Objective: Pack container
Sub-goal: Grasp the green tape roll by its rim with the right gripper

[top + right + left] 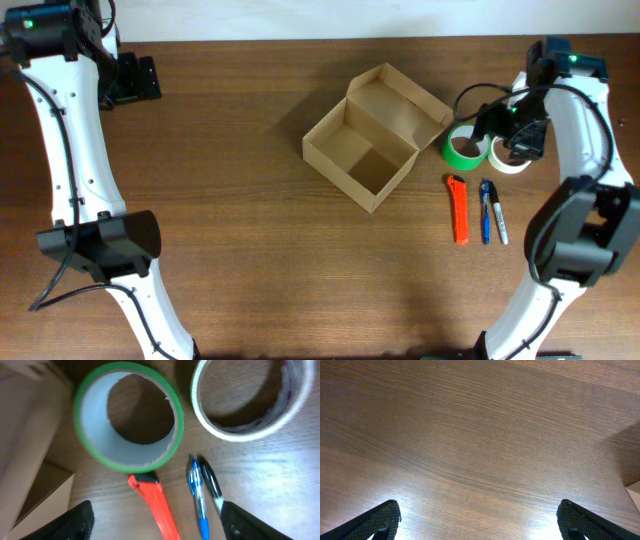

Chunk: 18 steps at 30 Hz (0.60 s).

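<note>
**right jaws.** your right gripper stands released: in the right wrist view its two dark fingers sit wide apart at the lower corners and grasp nothing. it hangs above a cluster of small items.

**below the right jaws.** a green tape roll lies flat on the wood. a white tape roll lies near it to the right, with a narrow gap between the two. an orange utility knife starts at the green roll's near edge. a blue pen and a black pen lie side by side just beside the knife, the two pens touching or almost so.

**left jaws.** your left gripper is also released, its fingertips spread to the frame's two lower corners. only bare wood grain shows between them. in the overhead view this gripper sits at the far left rear of the table, well apart from everything else.

**task object.** the container rests near the table's centre, turned at a diagonal. its hinged lid is thrown back toward the rear right, and the interior shows bare cardboard. the green roll lies just beside the container's right side. the knife and pens lie nearer the front edge than the rolls, roughly parallel to one another.
</note>
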{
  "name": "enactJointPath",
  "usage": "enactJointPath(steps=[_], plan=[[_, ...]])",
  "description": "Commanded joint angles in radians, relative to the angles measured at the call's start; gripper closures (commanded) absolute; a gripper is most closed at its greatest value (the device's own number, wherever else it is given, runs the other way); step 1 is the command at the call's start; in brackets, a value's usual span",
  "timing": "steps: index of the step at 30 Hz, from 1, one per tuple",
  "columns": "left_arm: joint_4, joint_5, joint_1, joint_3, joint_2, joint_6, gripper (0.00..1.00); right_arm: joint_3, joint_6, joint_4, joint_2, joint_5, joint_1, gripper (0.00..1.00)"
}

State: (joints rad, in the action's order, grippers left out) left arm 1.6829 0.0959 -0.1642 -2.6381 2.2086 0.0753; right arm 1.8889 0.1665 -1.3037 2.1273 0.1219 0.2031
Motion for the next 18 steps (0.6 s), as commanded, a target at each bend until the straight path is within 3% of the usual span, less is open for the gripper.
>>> enactJointPath(steps=[1, 9, 14, 18], plan=[[-0.003, -0.022, -0.002, 0.006, -0.008, 0.014, 0.0, 0.01, 0.017, 0.017, 0.054, 0.009, 0.0, 0.22], [-0.003, -0.021, -0.004, 0.006, -0.008, 0.014, 0.0, 0.01, 0.034, 0.095, 0.084, -0.029, 0.001, 0.28], [-0.003, -0.022, -0.004, 0.006, -0.008, 0.014, 0.0, 0.009, 0.052, 0.12, 0.095, -0.056, 0.001, 0.4], [-0.003, -0.022, -0.004, 0.006, -0.008, 0.014, 0.0, 0.009, 0.053, 0.127, 0.119, -0.055, 0.001, 0.41]])
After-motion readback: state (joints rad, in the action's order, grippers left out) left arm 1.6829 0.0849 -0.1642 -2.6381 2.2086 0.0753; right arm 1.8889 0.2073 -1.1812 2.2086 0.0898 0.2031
